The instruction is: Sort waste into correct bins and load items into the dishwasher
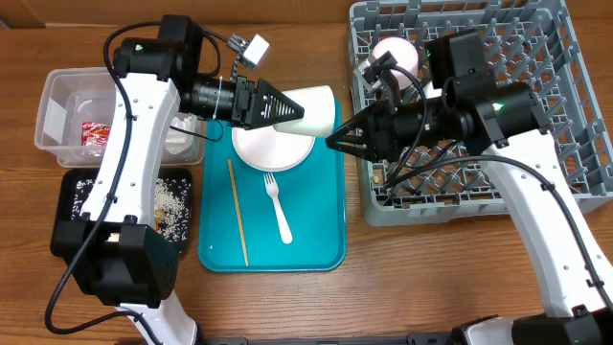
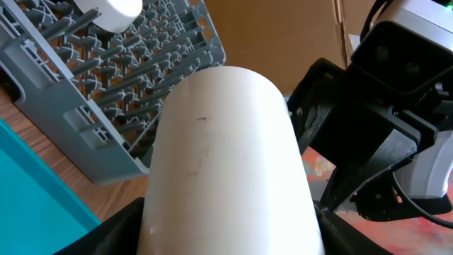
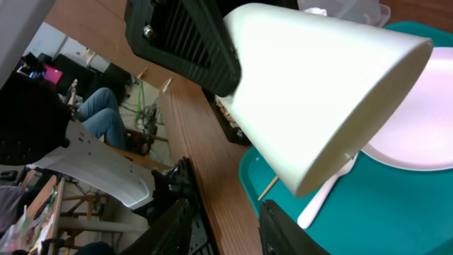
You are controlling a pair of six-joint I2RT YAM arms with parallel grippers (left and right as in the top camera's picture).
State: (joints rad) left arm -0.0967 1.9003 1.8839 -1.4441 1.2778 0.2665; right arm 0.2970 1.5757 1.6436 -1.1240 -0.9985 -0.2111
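At the upper left of the overhead view I see the clear tub (image 1: 57, 91) with the red wrapper (image 1: 96, 134) inside, and below it the black tray (image 1: 72, 182) holding scattered grains (image 1: 172, 201). My left gripper (image 1: 292, 108) is clamped on the white cup (image 1: 316, 110), which lies on its side in the air above the top of the teal tray (image 1: 321, 220). The left wrist view shows a dark finger on each flank of the cup. Beneath it sit the plate (image 1: 273, 151), the fork (image 1: 278, 206) and the wooden stick (image 1: 237, 211).

Just right of the cup's mouth is my right gripper (image 1: 335, 141), its tips right beside the rim. It is apart and not yet pinching the cup; the right wrist view shows its fingers low, under the rim. Further right stands the grey rack (image 1: 575, 144) with a bowl (image 1: 397, 53) in its upper left corner.

This looks to me like a handover. If my left lets go before the right has a true hold, the smooth tapered cup would likely drop onto the plate and fork. The two grippers are also very close and could knock together. A swing towards the rack might clip the bowl
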